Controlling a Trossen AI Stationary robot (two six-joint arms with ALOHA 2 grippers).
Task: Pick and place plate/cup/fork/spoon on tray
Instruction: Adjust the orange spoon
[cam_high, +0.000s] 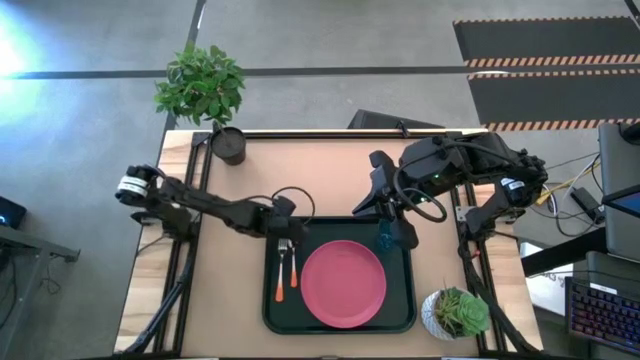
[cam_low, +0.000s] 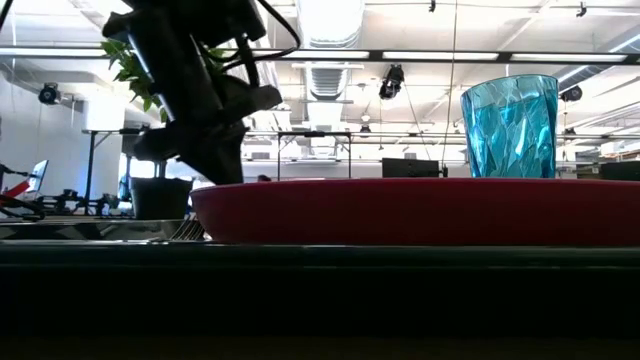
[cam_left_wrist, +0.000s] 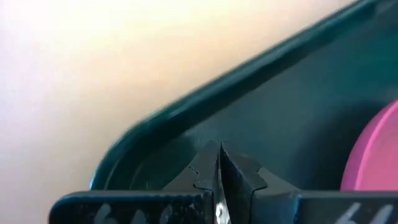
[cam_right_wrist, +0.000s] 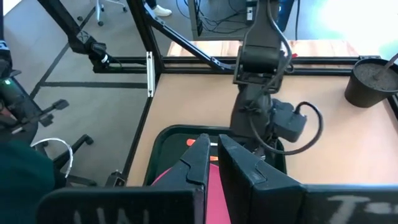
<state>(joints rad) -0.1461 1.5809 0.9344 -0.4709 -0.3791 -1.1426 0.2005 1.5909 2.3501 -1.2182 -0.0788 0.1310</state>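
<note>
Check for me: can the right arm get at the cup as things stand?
Probably yes. The right gripper hangs right beside the cup at the tray's far right corner, with nothing between them; the plate lies nearer, clear of it.

The dark green rectangular rimmed tray (cam_high: 340, 322) sits at lower centre, carrying the round pink plate (cam_high: 343, 283), upright teal translucent cup (cam_high: 385, 237), and orange-handled fork (cam_high: 281, 276) and spoon (cam_high: 293, 266) at its left.

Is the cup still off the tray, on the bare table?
No: in the high view the cup stands inside the tray, beside the plate.
</note>
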